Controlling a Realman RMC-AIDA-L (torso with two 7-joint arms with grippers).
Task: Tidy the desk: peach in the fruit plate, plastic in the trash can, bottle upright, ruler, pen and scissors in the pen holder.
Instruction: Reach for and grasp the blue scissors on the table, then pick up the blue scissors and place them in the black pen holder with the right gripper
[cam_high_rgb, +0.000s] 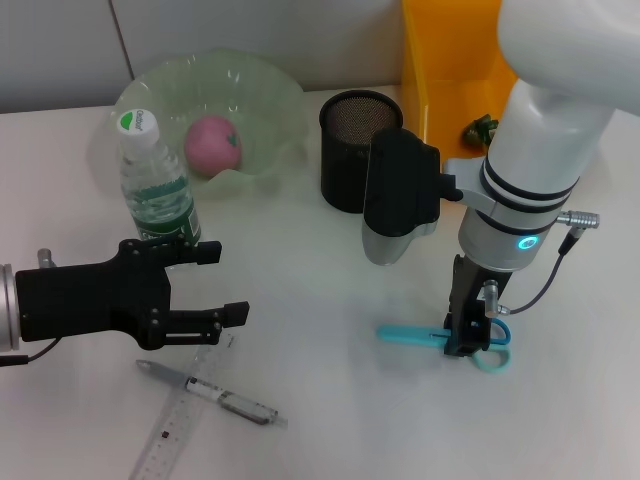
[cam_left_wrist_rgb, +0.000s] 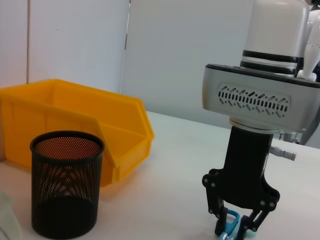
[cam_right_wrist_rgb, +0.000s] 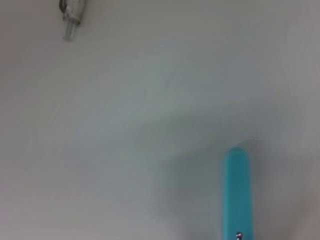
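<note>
The right pincer (cam_high_rgb: 463, 340) points straight down at the tabletop (cam_high_rgb: 330, 400), fingers closing around the scissors (cam_high_rgb: 440, 338) near their handles. The left pincer (cam_high_rgb: 205, 285) hovers open beside the upright bottle (cam_high_rgb: 155, 180), above the pen (cam_high_rgb: 210, 390) and ruler (cam_high_rgb: 175, 425). The peach (cam_high_rgb: 212, 145) sits in the fruit plate (cam_high_rgb: 270, 95); the pen holder (cam_high_rgb: 352, 150) stands before the trash can (cam_high_rgb: 440, 70).

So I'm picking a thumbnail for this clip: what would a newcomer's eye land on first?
Most likely the right claw, planted straight down on the light blue scissors lying on the white desk, its fingers closing around the handle end. Next, the pink peach in the pale green fruit plate at the back left, and the bright yellow trash can behind the black pen holder.
</note>
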